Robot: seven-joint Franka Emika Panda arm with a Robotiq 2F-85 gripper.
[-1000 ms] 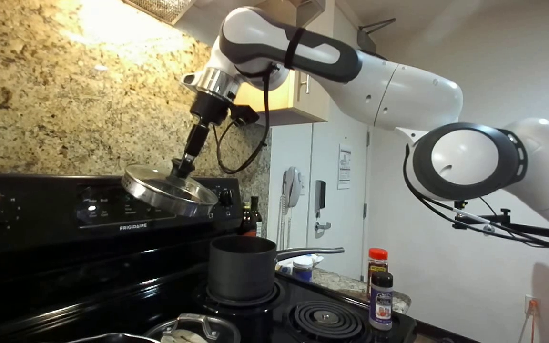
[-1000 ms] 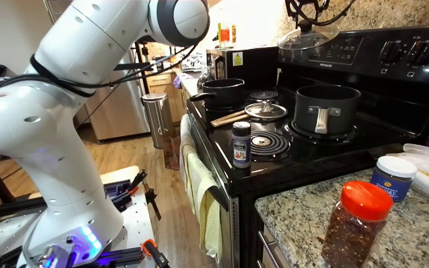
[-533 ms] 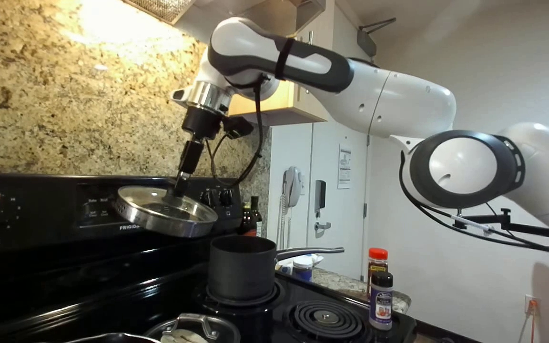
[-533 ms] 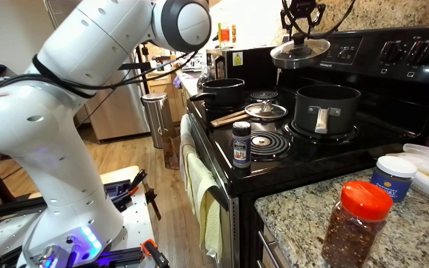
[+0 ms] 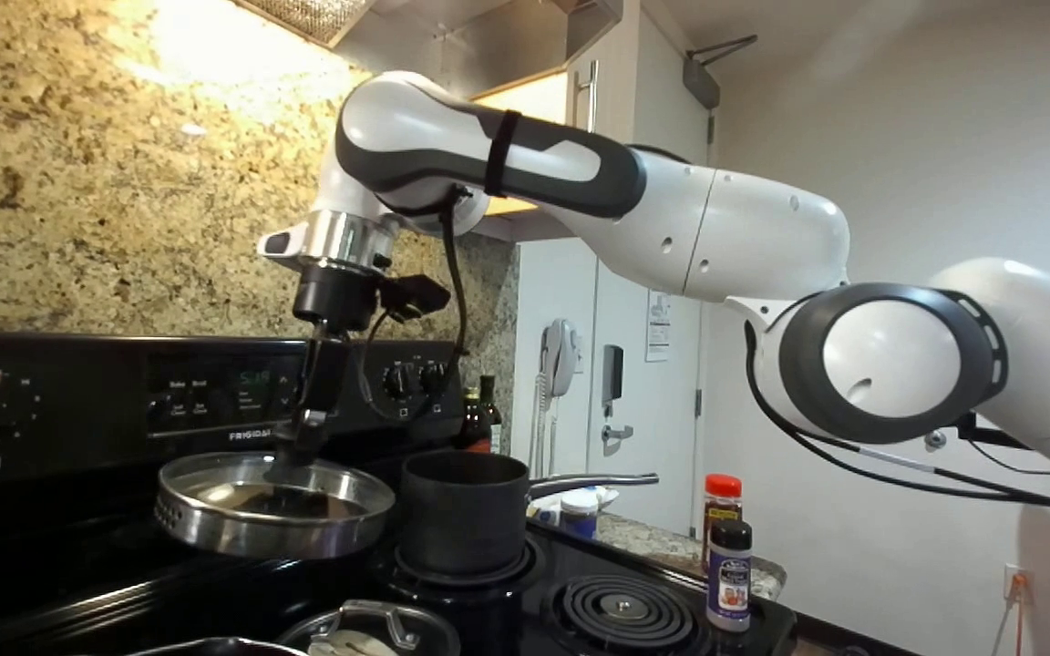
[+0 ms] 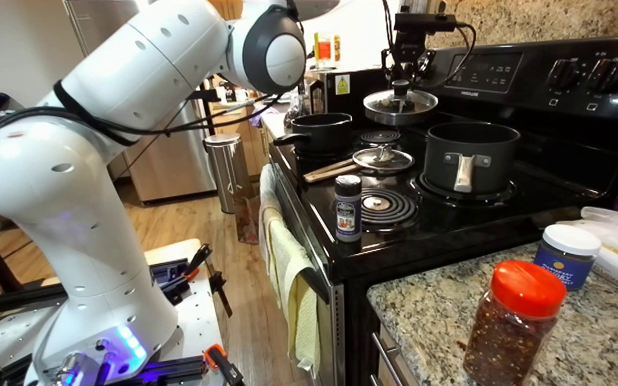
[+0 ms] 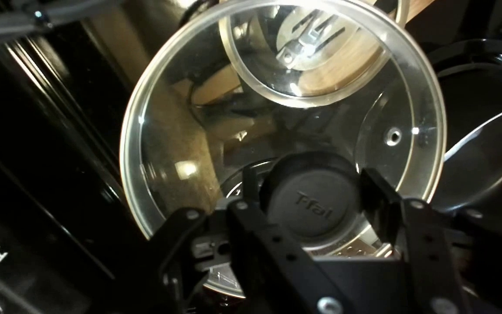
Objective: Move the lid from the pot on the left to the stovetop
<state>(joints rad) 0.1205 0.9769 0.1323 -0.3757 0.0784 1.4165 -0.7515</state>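
In the wrist view, your gripper (image 7: 309,179) is clamped on the black knob (image 7: 314,203) of the lid (image 7: 277,135). In an exterior view, the lid hangs nearly level beneath your gripper, near the dark pot (image 5: 463,519). In an exterior view, you have it above the stovetop (image 6: 432,217), not yet down; lowering it probably turns on clearing the small lid (image 6: 395,161) and dark pot.
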